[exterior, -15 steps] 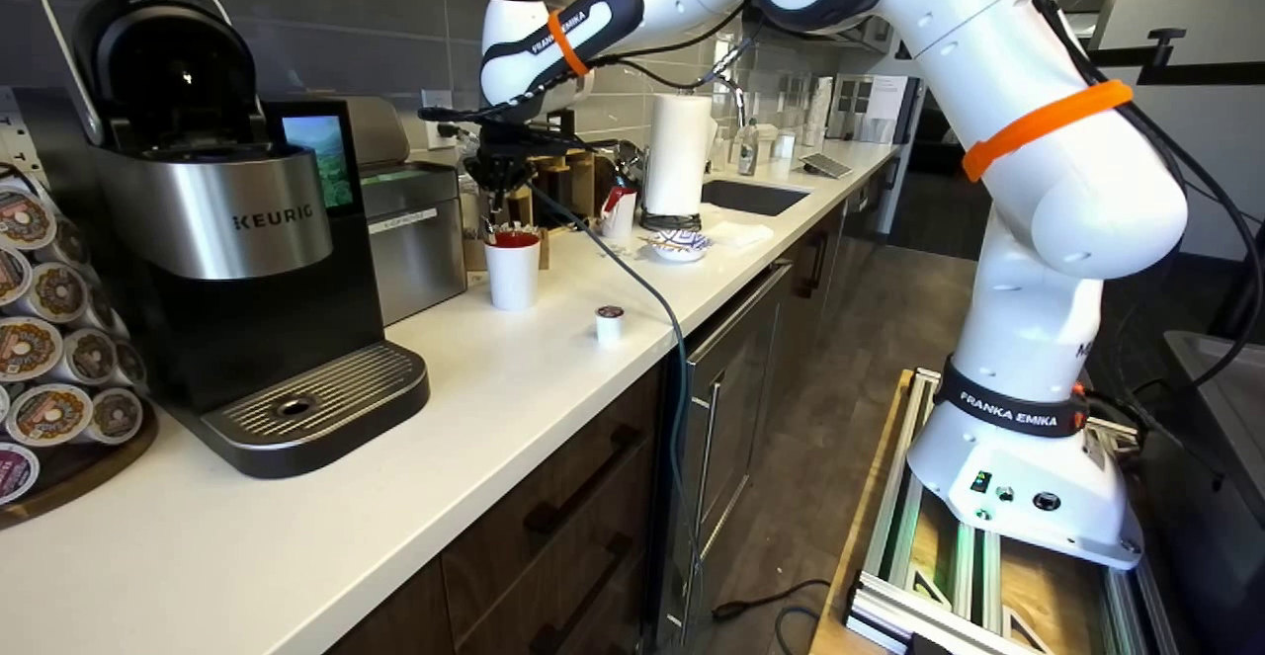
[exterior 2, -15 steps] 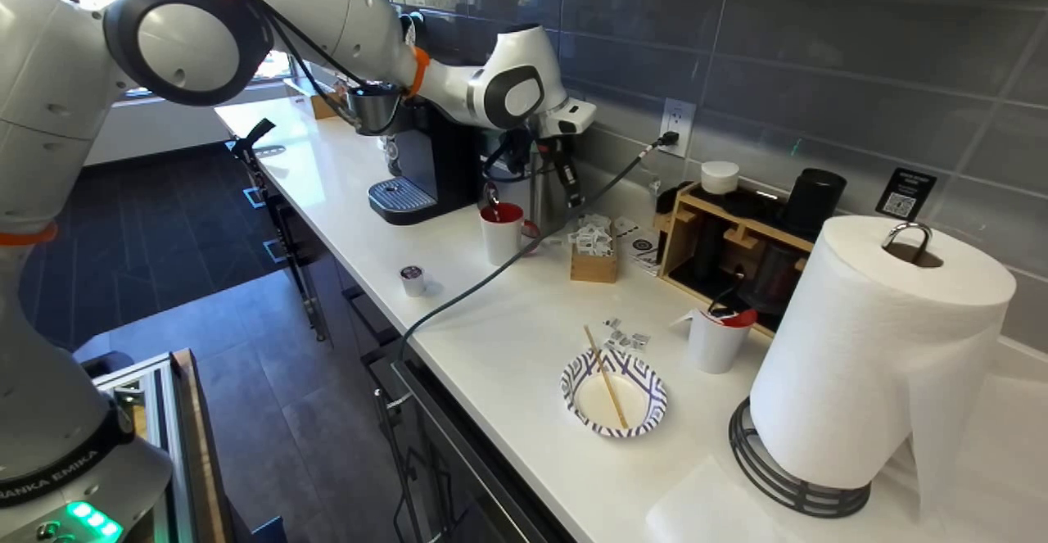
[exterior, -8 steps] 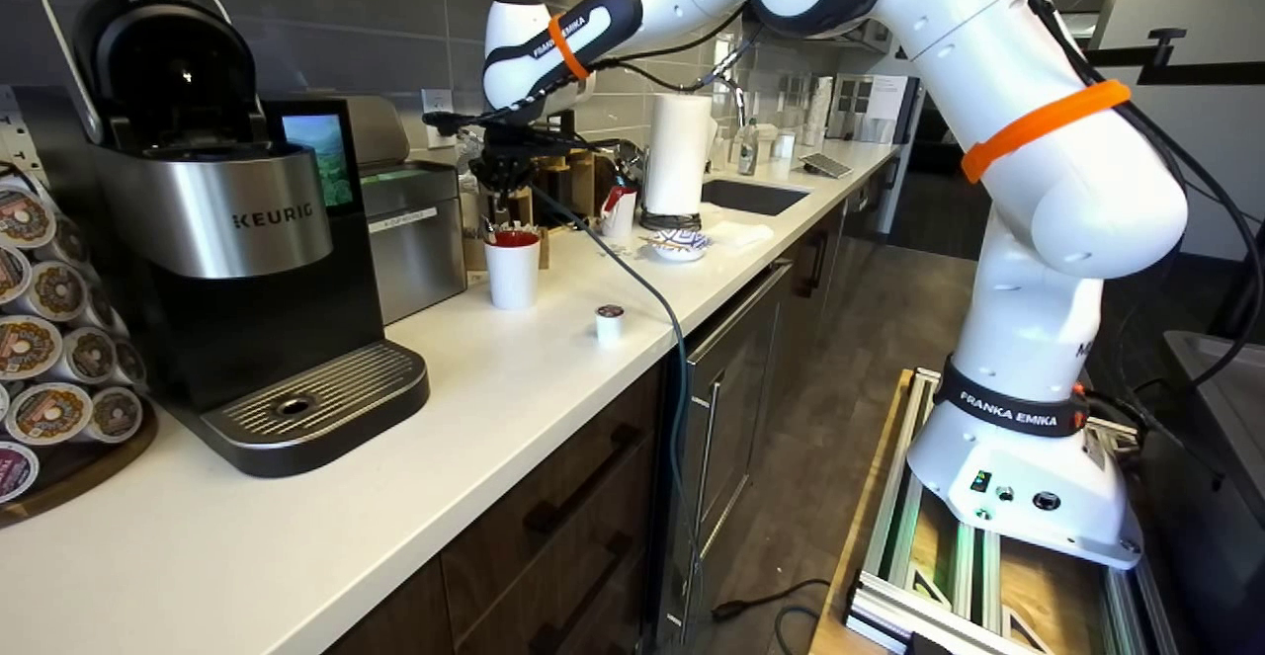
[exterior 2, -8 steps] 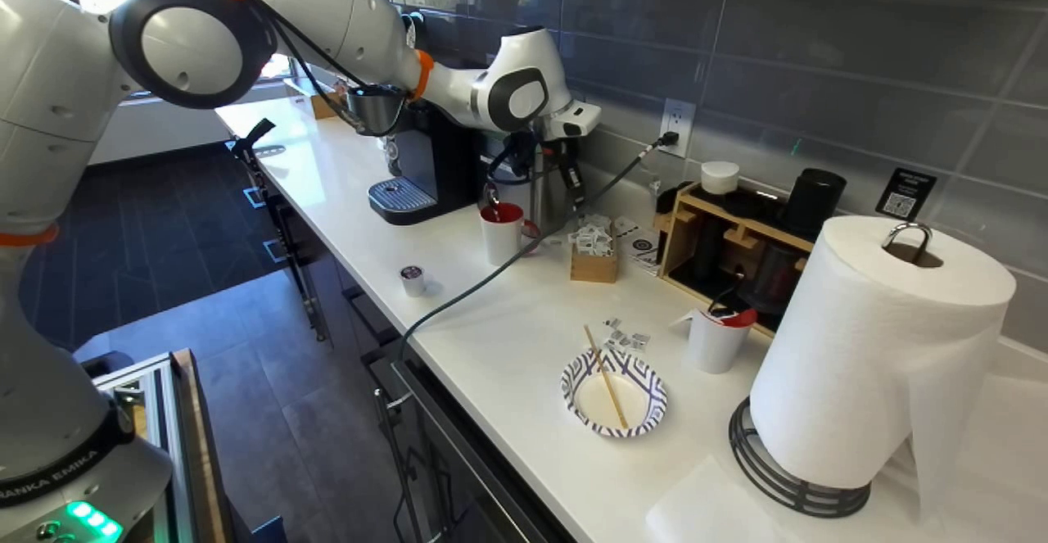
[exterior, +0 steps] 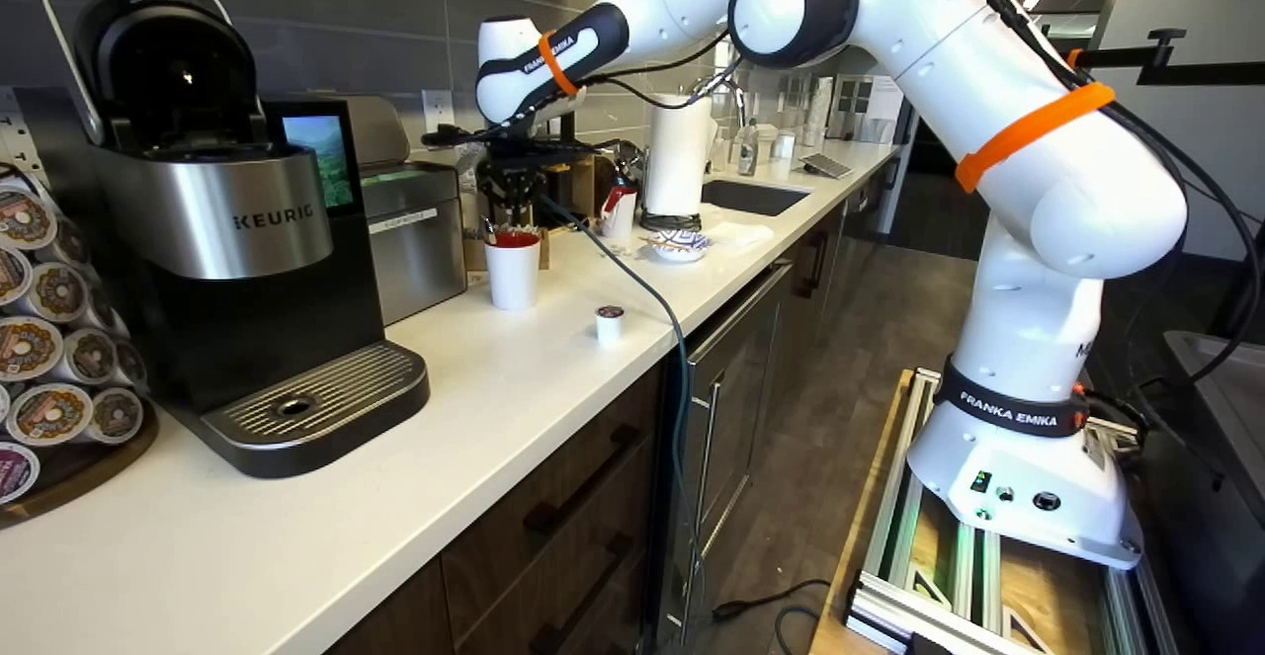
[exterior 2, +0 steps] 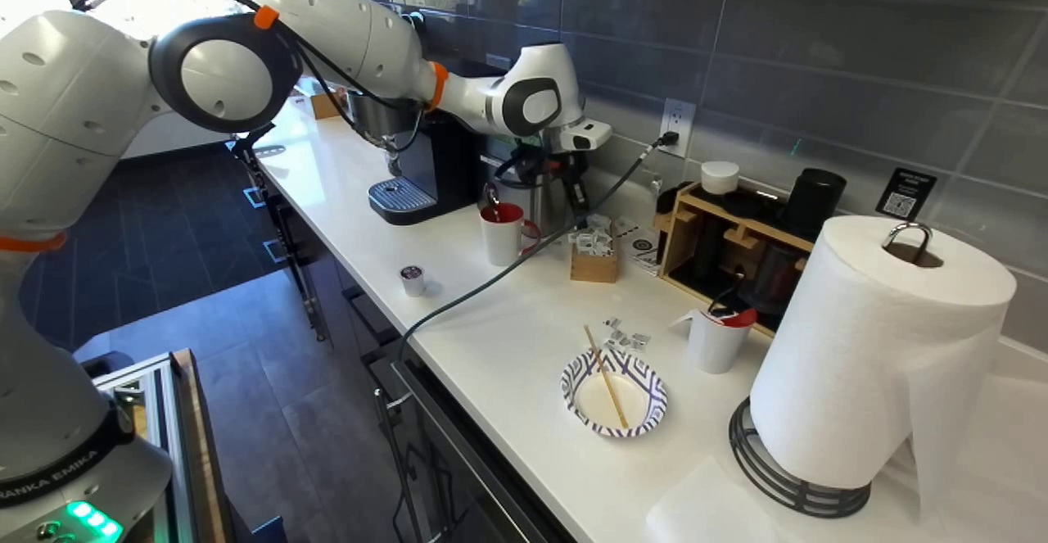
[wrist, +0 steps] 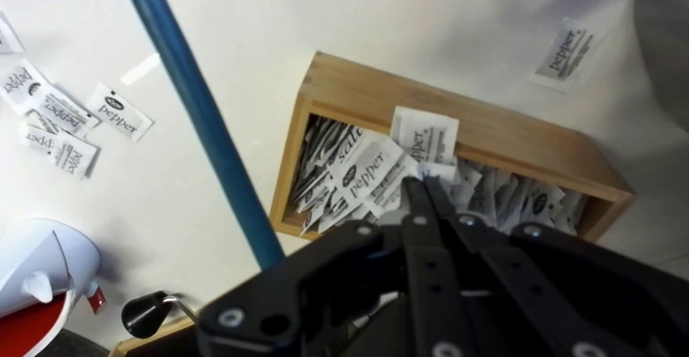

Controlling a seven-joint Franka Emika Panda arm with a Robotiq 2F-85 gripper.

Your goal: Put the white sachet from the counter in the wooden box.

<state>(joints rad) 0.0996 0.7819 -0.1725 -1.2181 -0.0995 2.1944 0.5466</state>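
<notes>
My opposing exterior views share the long white desk (exterior: pixel 474 378); my wrist view faces down, close over the oblong brown wooden box (wrist: pixel 511 136).

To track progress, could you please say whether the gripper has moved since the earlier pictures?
Yes, the gripper is lower relative to the outlet in an exterior view.

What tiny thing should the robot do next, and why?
Probably lower the black two-fingered pincer slightly: in the wrist view its closed tips line up with the light-brown open-topped wooden box, and a white rectangular paper sachet shows right at them. I can't tell whether it's gripped.
</notes>
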